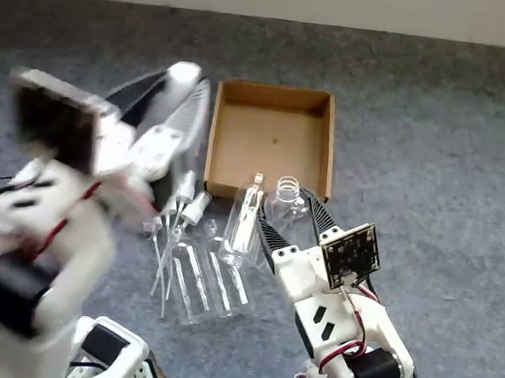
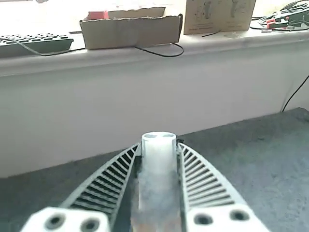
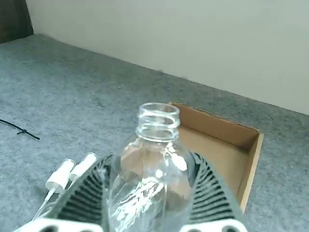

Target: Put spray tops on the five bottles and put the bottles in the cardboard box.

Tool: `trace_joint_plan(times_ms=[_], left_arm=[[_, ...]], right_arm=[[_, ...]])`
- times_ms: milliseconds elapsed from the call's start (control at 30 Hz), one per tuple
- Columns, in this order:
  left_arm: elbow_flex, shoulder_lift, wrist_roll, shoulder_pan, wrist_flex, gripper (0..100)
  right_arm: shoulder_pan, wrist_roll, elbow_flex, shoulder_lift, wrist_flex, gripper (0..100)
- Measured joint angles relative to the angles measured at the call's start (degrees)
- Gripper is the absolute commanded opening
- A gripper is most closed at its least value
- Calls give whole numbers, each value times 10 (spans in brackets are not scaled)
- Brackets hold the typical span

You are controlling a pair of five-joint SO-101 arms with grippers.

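grey carpet floor (image 1: 467, 127), white wall (image 2: 145, 101), ledge (image 2: 217, 43) above with keyboard (image 2: 34, 44), cables (image 2: 159, 50)

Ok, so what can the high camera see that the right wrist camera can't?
High view's extras: the left gripper raised, pinching a white spray top, and bare bottles lying on the grey carpet. Right wrist view's extra: a thin black cable on the carpet. Shared: the clear uncapped bottle held upright in the right gripper, the cardboard box and loose spray tops on the carpet.
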Motion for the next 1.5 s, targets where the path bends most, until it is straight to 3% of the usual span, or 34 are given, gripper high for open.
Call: trace_joint_plan(times_ms=[167, 300, 500, 733, 933, 1500], left_arm=[[39, 49, 0, 78, -222, 5], [22, 113, 0, 120, -284, 5], [-48, 227, 0, 168, -292, 5], [-65, 241, 4, 205, -280, 5], [-86, 241, 57, 204, -224, 5], [-164, 244, 62, 206, -220, 5]], right_arm=[[0, 0, 0, 0, -2, 5], [-1, 0, 0, 0, -2, 5], [-3, 0, 0, 0, -2, 5], [-2, 0, 0, 0, -2, 5], [-2, 0, 0, 0, -2, 5], [-1, 0, 0, 0, -2, 5]])
